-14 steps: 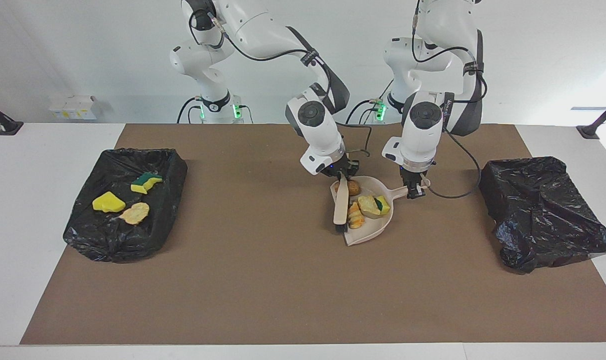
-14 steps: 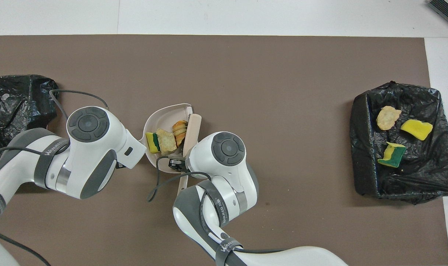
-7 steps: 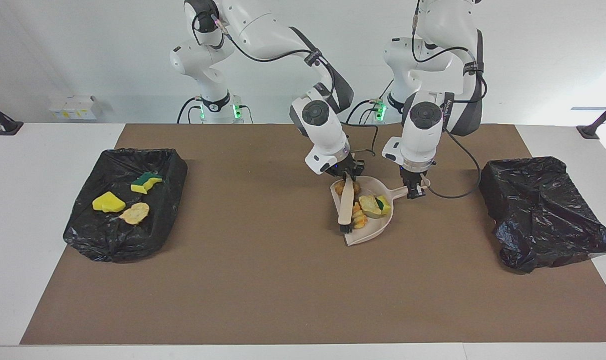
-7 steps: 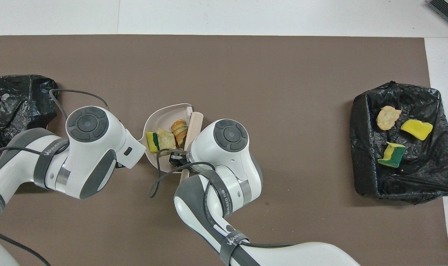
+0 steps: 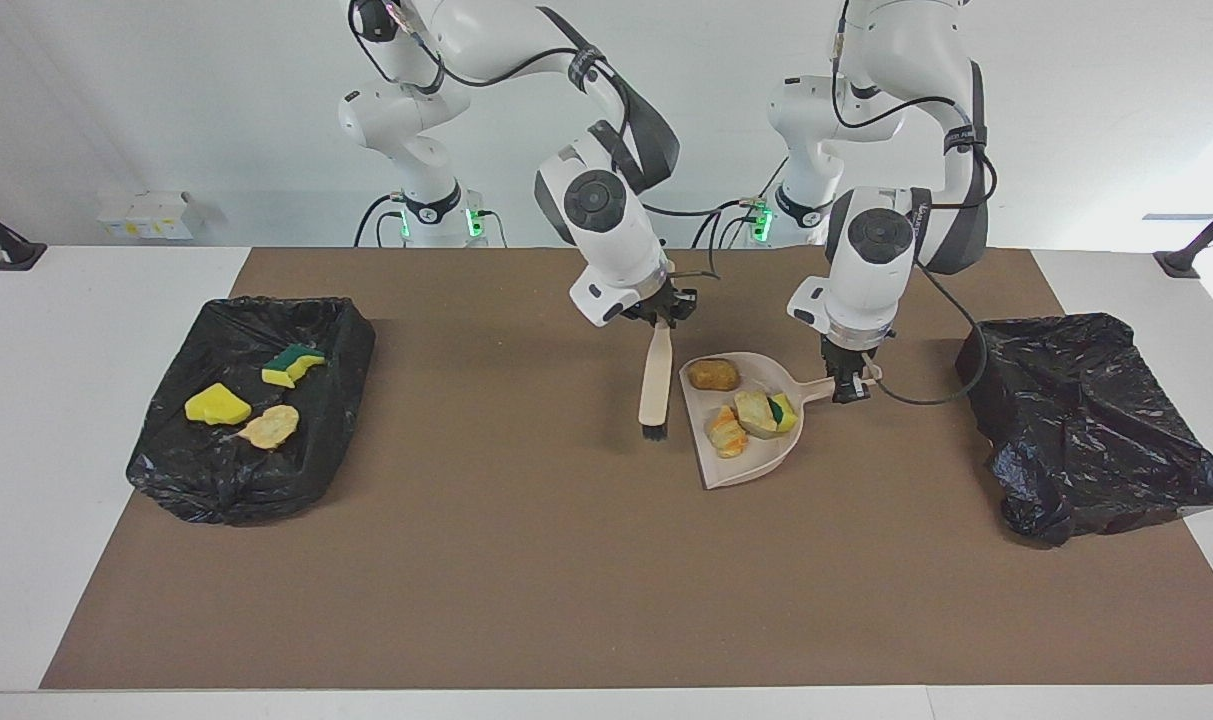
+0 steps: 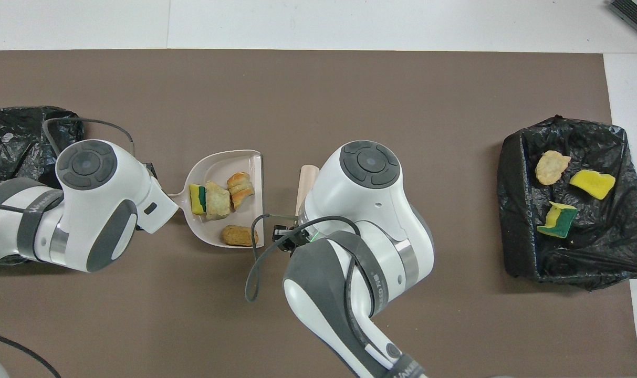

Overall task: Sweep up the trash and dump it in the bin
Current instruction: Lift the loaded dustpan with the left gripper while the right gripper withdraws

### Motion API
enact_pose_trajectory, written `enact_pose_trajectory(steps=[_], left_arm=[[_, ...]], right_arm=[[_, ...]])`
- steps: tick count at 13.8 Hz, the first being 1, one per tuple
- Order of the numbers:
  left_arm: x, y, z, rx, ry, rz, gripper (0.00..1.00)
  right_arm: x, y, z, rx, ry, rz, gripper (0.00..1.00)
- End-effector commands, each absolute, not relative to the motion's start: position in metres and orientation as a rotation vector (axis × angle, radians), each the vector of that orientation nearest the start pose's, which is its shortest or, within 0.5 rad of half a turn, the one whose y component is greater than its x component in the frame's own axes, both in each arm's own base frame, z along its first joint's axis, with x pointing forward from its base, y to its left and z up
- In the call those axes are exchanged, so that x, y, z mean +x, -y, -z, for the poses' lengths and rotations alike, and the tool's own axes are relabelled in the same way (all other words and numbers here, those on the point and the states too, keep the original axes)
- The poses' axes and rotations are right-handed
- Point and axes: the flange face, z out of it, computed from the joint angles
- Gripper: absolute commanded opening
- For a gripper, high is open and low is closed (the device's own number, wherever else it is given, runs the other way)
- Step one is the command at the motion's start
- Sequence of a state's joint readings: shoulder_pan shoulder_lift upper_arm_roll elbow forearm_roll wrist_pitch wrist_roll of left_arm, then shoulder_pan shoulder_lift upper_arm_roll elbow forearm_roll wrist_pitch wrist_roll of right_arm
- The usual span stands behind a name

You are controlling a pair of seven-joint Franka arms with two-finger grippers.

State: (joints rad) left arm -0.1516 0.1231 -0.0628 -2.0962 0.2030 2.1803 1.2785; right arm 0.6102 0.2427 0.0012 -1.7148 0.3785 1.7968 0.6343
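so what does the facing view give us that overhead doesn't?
Facing only: left claw shut on the beige plastic dustpan's handle, right claw shut on the beige brush, its bristle end hanging clear of the pan.

Both: all four scraps in the pan apart, including the green-backed yellow sponge piece.

Both: black-lined bin with three scraps at the right arm's end.

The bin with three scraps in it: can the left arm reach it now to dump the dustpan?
Probably not directly. The left gripper holds the dustpan by its handle, and the right gripper with the brush hangs between it and that bin.
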Motion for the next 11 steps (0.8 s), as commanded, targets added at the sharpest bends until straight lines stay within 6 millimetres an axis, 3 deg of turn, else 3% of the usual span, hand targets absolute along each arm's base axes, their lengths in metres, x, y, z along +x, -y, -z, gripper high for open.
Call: enact_pose_trajectory(steps=[1,5,7,9,11], left_arm=[[0.582,0.071,-0.369,-2.035,-2.285,-0.17,0.0],[0.603,0.014,-0.393,-2.041,-2.359,-0.166,0.0],[0.607,-0.007,-0.414,-2.076,-2.371,-0.165,0.0],[0.611,-0.032,-0.435,-2.068,-2.371,-0.153,0.0],[0.612,-0.069,-0.457,-2.107,-2.32,-0.135,0.0]], right_arm=[[0.447,-0.378,-0.435,-2.97,-0.115,-0.558,0.0],[0.376,-0.384,-0.422,-3.03,0.012,-0.611,0.0],[0.342,-0.405,-0.404,-3.059,0.07,-0.616,0.0],[0.319,-0.424,-0.38,-3.066,-0.01,-0.535,0.0],[0.3,-0.426,-0.358,-3.074,-0.009,-0.506,0.0]])
